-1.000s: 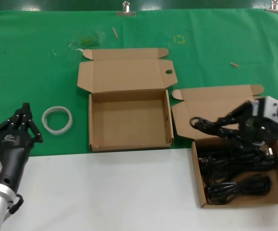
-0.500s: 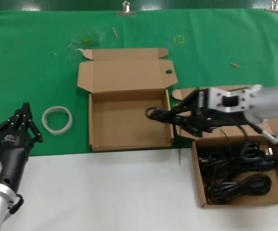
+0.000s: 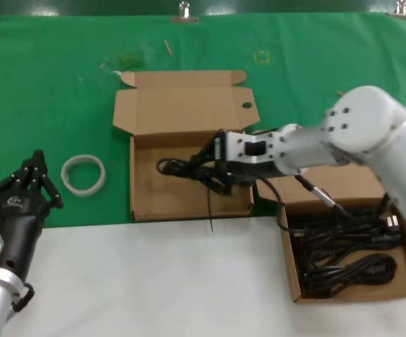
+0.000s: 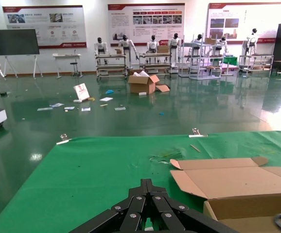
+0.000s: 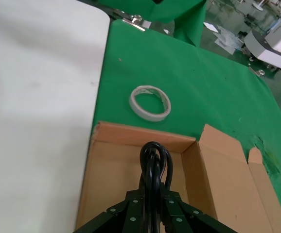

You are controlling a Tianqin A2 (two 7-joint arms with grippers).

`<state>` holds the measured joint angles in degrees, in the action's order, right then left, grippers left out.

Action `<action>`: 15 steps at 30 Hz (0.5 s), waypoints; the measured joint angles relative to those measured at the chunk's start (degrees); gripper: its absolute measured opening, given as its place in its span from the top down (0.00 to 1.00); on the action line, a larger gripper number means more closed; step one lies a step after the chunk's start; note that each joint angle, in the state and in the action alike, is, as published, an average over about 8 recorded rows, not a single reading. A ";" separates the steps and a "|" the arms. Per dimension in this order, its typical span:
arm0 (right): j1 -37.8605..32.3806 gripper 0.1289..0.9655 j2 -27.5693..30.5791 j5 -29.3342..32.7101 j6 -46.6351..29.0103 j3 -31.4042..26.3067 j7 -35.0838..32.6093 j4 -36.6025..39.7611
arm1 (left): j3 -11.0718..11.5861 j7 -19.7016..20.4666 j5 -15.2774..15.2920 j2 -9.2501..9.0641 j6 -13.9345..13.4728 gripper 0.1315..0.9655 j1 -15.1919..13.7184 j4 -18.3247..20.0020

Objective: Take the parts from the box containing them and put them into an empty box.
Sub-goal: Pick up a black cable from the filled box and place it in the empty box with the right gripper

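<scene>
Right, green cloth (image 3: 48, 84) covers the far half of the table, bare white top (image 3: 140, 281) the near half, both under the right arm's reach. The empty box (image 3: 147, 196) sits directly below the right gripper (image 3: 204, 168), lid flap open and lying flat beyond it. The box containing them (image 3: 291, 274) is behind the gripper, back along the arm toward the robot's right, mostly on the white top; the arm hides much of its lid. More parts (image 3: 343, 270) lie coiled inside that box.

Right gripper is clamped on one coiled cord (image 3: 178, 168). In the right wrist view the cord's loop (image 5: 155, 160) sticks out ahead of the closed fingers (image 5: 135, 206), hanging over the empty box's floor (image 5: 111, 184). One loose tail of the cord drops below the gripper past the box's near wall. Whether the loop touches the floor I can't tell.

White ring (image 3: 83, 174) lies on the cloth ahead of the cord's tip, outside the box, well apart from it.

Left gripper (image 3: 31, 184) is parked far off past the ring, fingers drawn together, holding nothing.
</scene>
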<state>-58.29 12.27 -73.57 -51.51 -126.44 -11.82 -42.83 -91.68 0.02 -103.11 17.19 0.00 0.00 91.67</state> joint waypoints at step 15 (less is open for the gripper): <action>-9.75 0.95 -11.58 -16.51 10.61 -11.44 -16.43 26.34 | 0.00 0.00 0.00 0.00 0.00 0.99 0.00 0.00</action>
<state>-68.03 0.68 -90.09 -40.90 -137.89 -28.25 -16.49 -91.68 0.02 -103.11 17.19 0.00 0.00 91.67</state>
